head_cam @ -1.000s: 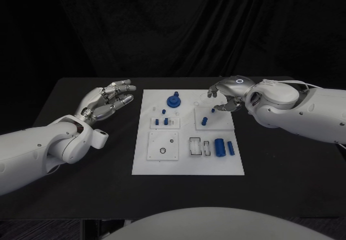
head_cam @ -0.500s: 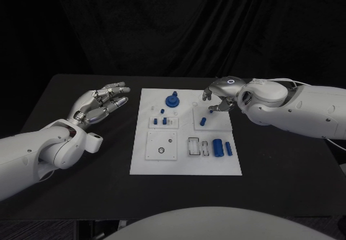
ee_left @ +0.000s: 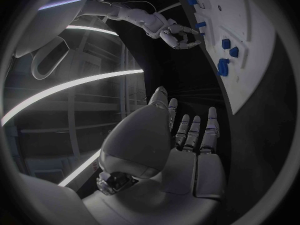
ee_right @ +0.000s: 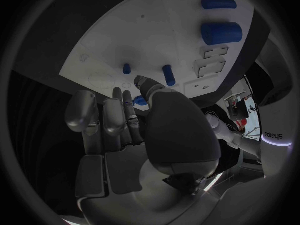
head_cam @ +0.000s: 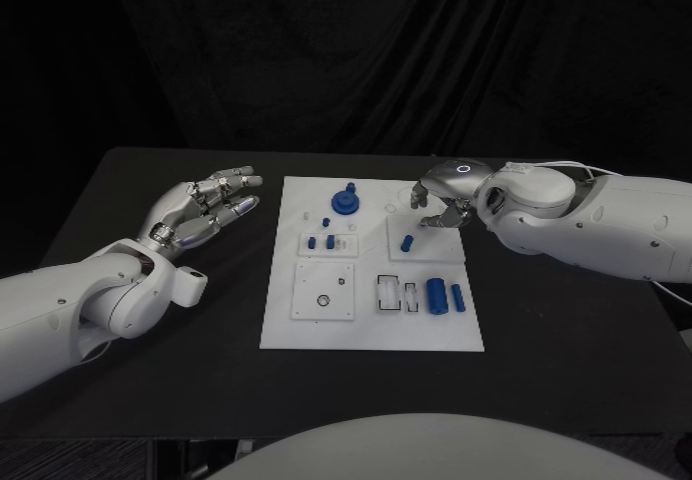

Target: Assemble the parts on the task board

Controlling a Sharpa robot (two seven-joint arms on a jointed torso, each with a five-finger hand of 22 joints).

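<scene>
The white task board [head_cam: 372, 325] lies mid-table. A blue knob [head_cam: 346, 202] stands at its far edge. Two small pegs [head_cam: 322, 242] sit in the left block, and one peg [head_cam: 408, 242] lies on the far right block. Two blue cylinders [head_cam: 447, 296] lie beside white slot frames [head_cam: 391, 292]. My right hand [head_cam: 440, 203] hovers over the far right block with its fingers curled. Its thumb and fingers [ee_right: 119, 115] hold nothing above two pegs [ee_right: 167, 75] on the board. My left hand [head_cam: 209, 205] hangs left of the board, fingers [ee_left: 197, 130] spread and holding nothing.
Black table [head_cam: 577, 330] surrounds the board, with bare room on both sides and in front. My right forearm [head_cam: 606, 230] reaches in over the table's right half. The left forearm [head_cam: 87, 300] lies over the left half.
My right hand has shifted slightly over the board's far right block, fingers still curled. My left hand has stayed open in much the same place.
</scene>
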